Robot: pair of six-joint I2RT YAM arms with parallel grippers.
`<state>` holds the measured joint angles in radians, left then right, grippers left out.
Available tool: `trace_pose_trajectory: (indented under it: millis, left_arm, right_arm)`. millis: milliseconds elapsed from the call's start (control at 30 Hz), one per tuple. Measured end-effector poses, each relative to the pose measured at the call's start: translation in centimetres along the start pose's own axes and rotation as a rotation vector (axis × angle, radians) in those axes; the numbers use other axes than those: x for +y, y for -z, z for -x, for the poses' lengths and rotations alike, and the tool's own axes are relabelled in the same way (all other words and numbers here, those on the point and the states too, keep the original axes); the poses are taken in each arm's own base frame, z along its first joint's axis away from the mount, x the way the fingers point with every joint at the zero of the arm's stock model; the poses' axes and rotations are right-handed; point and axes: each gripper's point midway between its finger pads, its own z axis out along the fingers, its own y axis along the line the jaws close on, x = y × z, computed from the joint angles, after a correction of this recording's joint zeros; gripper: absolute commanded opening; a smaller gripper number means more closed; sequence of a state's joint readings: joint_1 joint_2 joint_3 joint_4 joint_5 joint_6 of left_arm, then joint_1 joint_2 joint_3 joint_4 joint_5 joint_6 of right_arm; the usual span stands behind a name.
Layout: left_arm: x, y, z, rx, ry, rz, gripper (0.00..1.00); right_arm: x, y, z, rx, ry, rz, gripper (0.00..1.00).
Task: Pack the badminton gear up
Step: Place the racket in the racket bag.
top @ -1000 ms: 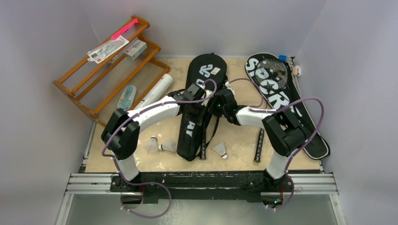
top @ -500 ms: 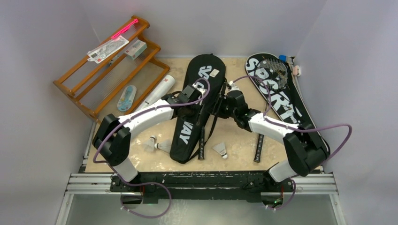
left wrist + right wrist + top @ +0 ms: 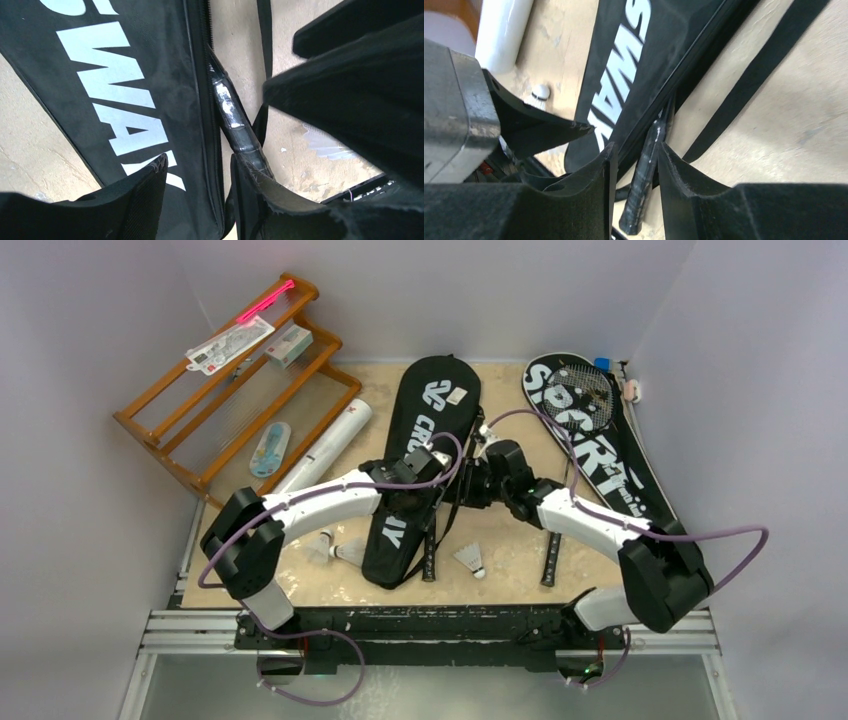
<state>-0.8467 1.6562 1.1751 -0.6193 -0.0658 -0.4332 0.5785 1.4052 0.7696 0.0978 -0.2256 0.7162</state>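
Observation:
A black bag (image 3: pixel 420 455) with white lettering lies mid-table, and a racket handle (image 3: pixel 432 552) sticks out of its right edge. My left gripper (image 3: pixel 425 490) is open over the bag's zipper edge (image 3: pixel 212 125), with the handle (image 3: pixel 232 117) by its right finger (image 3: pixel 255 190). My right gripper (image 3: pixel 466 485) is open just right of it. In the right wrist view the handle (image 3: pixel 644 175) lies below the narrow gap between the fingers (image 3: pixel 594 190). A second bag (image 3: pixel 605 460) with a racket (image 3: pixel 580 392) on it lies at right. The white tube (image 3: pixel 325 445) lies at left. Shuttlecocks (image 3: pixel 352 552) (image 3: pixel 470 560) lie near.
An orange wooden rack (image 3: pixel 230 380) with a carton and a card stands at back left. Another black handle (image 3: pixel 549 555) lies right of centre. A black strap (image 3: pixel 754 75) runs across the tan table. Walls close in on the left, the back and the right.
The bag's near end swung left. Both grippers moved nearer along the bag's right edge, and the right arm stretched out.

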Motion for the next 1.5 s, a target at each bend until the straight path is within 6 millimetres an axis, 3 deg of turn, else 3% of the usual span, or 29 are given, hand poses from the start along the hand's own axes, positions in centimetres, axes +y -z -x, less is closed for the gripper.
trace_pose_trajectory:
  millis: [133, 333, 533, 867, 1033, 1133, 1233, 1267, 1500]
  left_arm:
    - [-0.8, 0.0, -0.8, 0.002, -0.029, 0.02, 0.49]
    - [-0.8, 0.2, -1.5, 0.006, -0.046, 0.068, 0.49]
    - [-0.2, 0.0, -1.7, 0.004, -0.042, 0.117, 0.51]
    - [0.1, -1.4, -2.6, 0.033, -0.041, 0.137, 0.51]
    - [-0.1, -2.2, -3.2, 0.055, -0.042, 0.122, 0.46]
    - [-0.1, -2.7, -3.4, 0.063, -0.043, 0.125, 0.33]
    - [0.0, -2.7, -3.5, 0.065, -0.034, 0.131, 0.04]
    - [0.0, -2.7, -3.5, 0.064, -0.032, 0.13, 0.0]
    - [-0.4, -1.7, -2.9, 0.041, -0.024, 0.109, 0.0]
  right_arm:
    - [0.6, 0.0, -2.7, 0.073, 0.013, 0.03, 0.37]
    - [0.1, 0.0, -8.8, 0.208, 0.004, 0.033, 0.37]
    - [0.4, 0.2, -11.3, 0.254, -0.007, 0.039, 0.38]
    - [1.6, 0.0, -12.6, 0.256, -0.014, 0.044, 0.42]
    - [0.7, -0.4, -12.6, 0.228, -0.027, 0.013, 0.42]
    - [0.2, -1.1, -12.8, 0.23, -0.035, -0.003, 0.45]
    - [-0.5, -1.6, -13.2, 0.234, -0.043, -0.026, 0.46]
    - [-0.6, -1.8, -13.1, 0.231, -0.046, -0.031, 0.46]
    - [-0.2, -2.4, -12.9, 0.217, -0.053, -0.01, 0.45]
